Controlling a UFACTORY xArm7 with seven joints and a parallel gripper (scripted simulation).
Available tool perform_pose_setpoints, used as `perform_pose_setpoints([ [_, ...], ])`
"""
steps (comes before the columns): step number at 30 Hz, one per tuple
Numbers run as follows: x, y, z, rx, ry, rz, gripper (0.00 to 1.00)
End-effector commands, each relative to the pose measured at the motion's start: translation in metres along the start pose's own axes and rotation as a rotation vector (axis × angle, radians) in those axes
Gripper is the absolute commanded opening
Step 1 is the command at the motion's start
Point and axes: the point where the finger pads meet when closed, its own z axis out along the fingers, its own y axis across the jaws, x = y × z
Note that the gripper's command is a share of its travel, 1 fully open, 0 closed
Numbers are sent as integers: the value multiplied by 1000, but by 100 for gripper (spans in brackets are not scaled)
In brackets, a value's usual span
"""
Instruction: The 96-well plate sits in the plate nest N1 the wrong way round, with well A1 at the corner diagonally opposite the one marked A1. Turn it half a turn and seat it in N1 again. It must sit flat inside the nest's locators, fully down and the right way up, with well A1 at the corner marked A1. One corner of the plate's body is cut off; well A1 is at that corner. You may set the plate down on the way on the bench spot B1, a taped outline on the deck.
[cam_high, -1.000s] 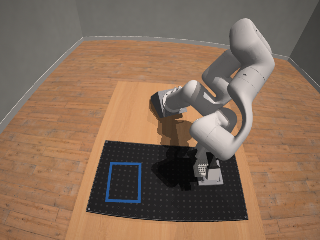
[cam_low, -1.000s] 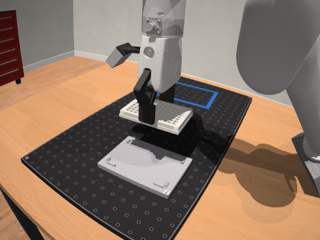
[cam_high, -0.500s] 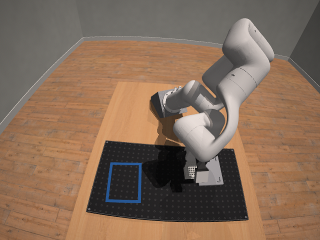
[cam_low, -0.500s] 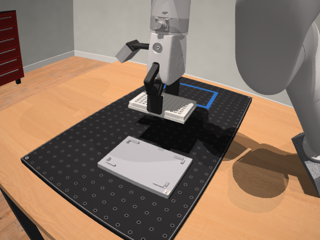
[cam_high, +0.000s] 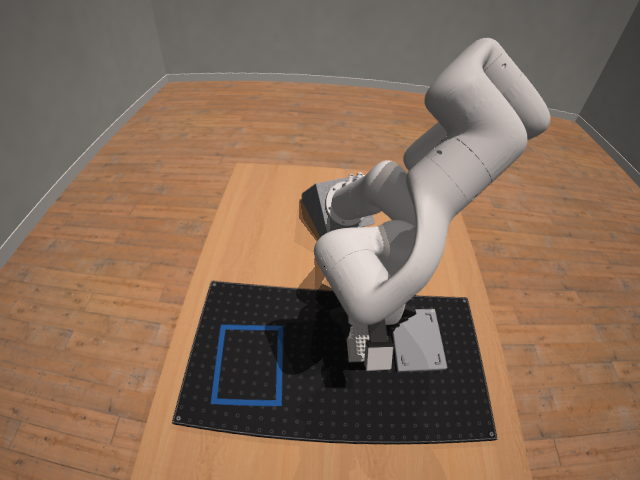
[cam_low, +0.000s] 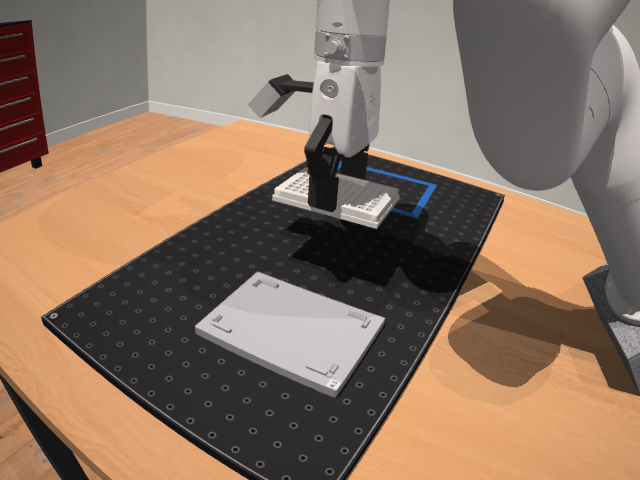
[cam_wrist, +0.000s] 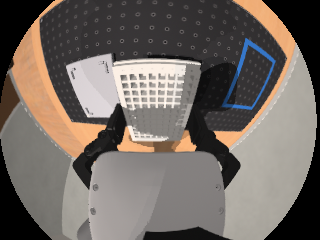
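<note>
My gripper (cam_low: 330, 188) is shut on the white 96-well plate (cam_low: 338, 198) across its short width and holds it level above the black deck, between the nest and the blue outline. The plate also shows in the wrist view (cam_wrist: 156, 96) between the two black fingers, and partly under the arm in the top view (cam_high: 358, 347). The grey plate nest N1 (cam_low: 290, 330) lies bare on the deck, with corner locators and a small A1 label (cam_low: 333, 383) at its near right corner. The bench spot B1 (cam_high: 248, 364) is a blue taped rectangle with nothing on it.
The black perforated deck (cam_high: 336, 366) lies on a wooden table. The arm's base (cam_high: 330, 206) stands behind the deck. A red drawer cabinet (cam_low: 18, 93) stands far off at the left.
</note>
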Motion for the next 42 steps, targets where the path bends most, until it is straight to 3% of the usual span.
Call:
perform_pose_setpoints([
  [1,3,17,0,3,3,-1,0],
  [42,17,133,4,1,3,-1,0],
])
